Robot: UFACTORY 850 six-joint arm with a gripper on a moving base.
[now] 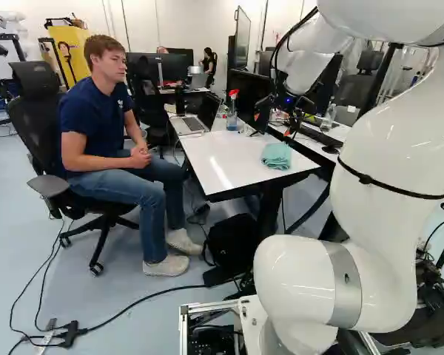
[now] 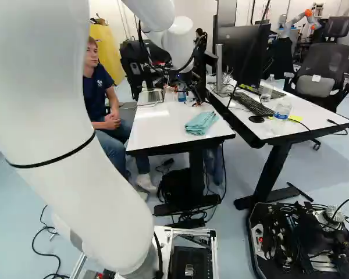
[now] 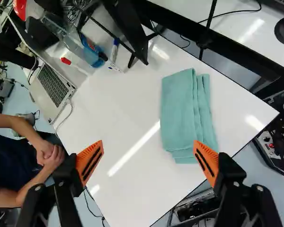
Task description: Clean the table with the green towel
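Note:
Above the white table (image 2: 151,128), my gripper (image 2: 192,92) hangs at its far part in the right base view. The wrist view shows the gripper (image 3: 148,149) open, its orange pads wide apart with mostly tabletop seen between them. A folded green towel (image 3: 184,111) lies flat on the table, ahead of the gripper and toward one finger, whose tip overlaps the towel's near edge in that view; contact cannot be told. The same towel (image 1: 276,155) rests near the table's right edge in the left base view.
A laptop (image 3: 49,92), a spray bottle (image 1: 232,111) and a marker (image 3: 114,52) are at the table's far end. Beside the table sits a person (image 1: 103,140), hands clasped close to its edge. A second desk (image 2: 296,110) adjoins, with keyboard, monitor and bottles. Another robot (image 2: 299,20) stands far back.

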